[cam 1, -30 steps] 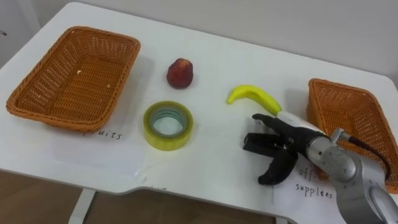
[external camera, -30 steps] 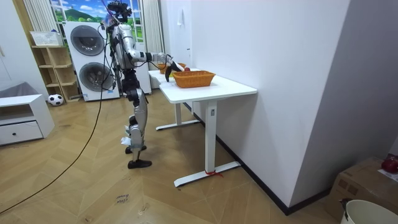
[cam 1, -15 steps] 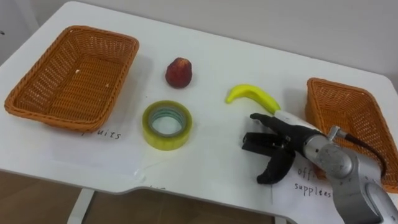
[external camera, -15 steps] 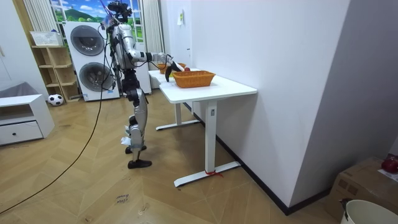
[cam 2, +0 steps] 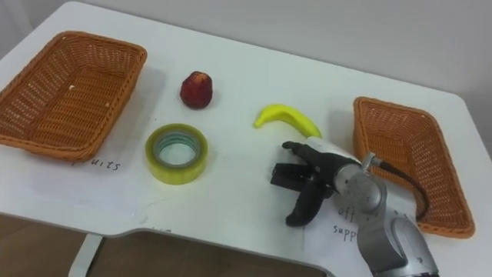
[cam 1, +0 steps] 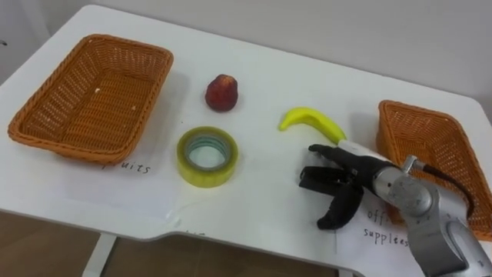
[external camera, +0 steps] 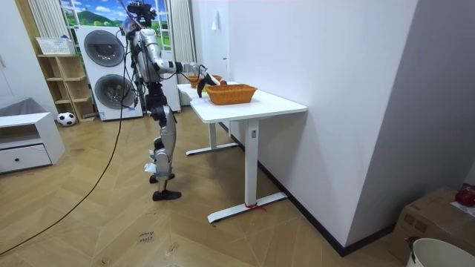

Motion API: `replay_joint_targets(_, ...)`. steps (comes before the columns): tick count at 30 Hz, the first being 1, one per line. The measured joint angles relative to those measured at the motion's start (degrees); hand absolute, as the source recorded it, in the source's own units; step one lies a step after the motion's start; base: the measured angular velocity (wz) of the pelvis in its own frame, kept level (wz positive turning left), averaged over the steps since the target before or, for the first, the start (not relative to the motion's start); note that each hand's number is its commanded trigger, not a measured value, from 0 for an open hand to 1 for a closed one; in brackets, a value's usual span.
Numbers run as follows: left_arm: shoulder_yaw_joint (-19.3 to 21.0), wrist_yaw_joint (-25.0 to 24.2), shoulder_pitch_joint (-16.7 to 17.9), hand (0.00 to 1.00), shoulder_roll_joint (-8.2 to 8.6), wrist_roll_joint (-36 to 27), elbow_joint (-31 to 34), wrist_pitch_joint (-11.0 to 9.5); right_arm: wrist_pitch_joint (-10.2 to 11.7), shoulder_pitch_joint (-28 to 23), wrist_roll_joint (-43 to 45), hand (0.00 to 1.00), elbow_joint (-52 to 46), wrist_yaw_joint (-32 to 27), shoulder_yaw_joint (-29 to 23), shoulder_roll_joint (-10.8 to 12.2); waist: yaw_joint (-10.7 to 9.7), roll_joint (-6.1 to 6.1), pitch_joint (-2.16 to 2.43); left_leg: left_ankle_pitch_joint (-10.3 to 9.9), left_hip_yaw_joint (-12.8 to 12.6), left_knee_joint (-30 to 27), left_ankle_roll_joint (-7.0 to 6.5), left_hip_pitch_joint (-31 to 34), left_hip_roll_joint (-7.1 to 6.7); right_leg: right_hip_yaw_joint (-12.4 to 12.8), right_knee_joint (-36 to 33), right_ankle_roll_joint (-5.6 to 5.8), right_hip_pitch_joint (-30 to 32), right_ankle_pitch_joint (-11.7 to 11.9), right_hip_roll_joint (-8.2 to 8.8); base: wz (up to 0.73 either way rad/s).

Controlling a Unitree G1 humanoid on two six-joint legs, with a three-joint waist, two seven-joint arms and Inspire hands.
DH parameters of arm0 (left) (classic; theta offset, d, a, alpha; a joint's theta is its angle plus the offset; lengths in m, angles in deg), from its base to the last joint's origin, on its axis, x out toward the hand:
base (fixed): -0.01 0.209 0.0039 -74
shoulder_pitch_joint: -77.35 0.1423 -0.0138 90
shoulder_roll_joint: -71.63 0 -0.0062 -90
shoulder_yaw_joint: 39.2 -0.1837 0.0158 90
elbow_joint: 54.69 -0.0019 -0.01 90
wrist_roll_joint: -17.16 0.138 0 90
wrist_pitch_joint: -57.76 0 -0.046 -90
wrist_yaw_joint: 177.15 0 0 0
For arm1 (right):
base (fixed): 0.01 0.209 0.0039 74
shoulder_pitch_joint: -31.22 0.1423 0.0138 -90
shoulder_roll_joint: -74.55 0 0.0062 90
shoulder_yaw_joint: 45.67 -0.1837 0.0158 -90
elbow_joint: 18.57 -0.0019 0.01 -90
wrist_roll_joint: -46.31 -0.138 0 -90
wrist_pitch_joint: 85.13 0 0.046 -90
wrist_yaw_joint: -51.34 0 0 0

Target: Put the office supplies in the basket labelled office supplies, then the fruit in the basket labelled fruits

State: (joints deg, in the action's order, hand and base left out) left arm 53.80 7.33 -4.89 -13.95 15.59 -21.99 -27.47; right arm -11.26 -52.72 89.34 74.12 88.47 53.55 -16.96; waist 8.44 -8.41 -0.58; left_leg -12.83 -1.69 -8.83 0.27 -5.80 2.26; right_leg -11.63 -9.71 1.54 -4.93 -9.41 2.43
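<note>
The right hand (cam 1: 350, 174) hangs over the white table (cam 1: 261, 201), fingers spread wide, holding nothing. The tape roll (cam 1: 207, 155) lies at its nine o'clock, the banana (cam 1: 311, 121) close at eleven, the right basket (cam 1: 430, 150) at two. Farther back sit the red fruit (cam 1: 221, 91) and the left basket (cam 1: 92, 92). The robot stands on a wooden floor (external camera: 89, 222) near washing machines (external camera: 104, 52).

The white surface (cam 1: 254, 85) is lit brightly and evenly from above. Soft, faint shadows are cast beside the left basket (cam 1: 92, 88), around the tape roll (cam 1: 207, 156) and under the right hand (cam 1: 352, 172).
</note>
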Motion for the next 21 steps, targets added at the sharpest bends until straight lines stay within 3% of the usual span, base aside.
replay_joint_targets(9, -1.2, 0.1, -0.3, 0.0, -0.31, 0.0, 0.1, 0.1, 0.2, 1.5, 2.7, 1.0, 2.8, -5.2, 1.1, 0.2, 0.1, -0.05, 0.09, 0.0, 0.2, -0.4, 0.0, 0.1, -0.04, -0.1, 0.0, 0.0, -0.2, 0.0, 0.02, 0.0)
replay_joint_targets(13, -1.2, 0.1, -0.5, 0.0, -0.26, 0.0, 0.9, 0.1, 0.0, 2.2, 4.9, 1.0, 4.0, -6.6, 1.2, 0.2, 1.0, -0.01, 0.12, 0.0, 0.3, -0.4, 0.0, 0.1, -0.04, -0.1, 0.0, 0.0, -0.2, 0.0, 0.01, 0.01)
replay_joint_targets(21, -1.2, 0.5, -0.7, 0.0, -0.37, -0.1, 1.1, 0.0, 0.2, 1.8, 3.1, 1.0, 3.9, -8.1, 1.0, 0.0, 1.3, -0.01, 0.15, 0.0, 0.5, -0.5, 0.0, 0.1, -0.14, 0.0, 0.2, 0.0, -0.3, 0.0, 0.07, 0.0)
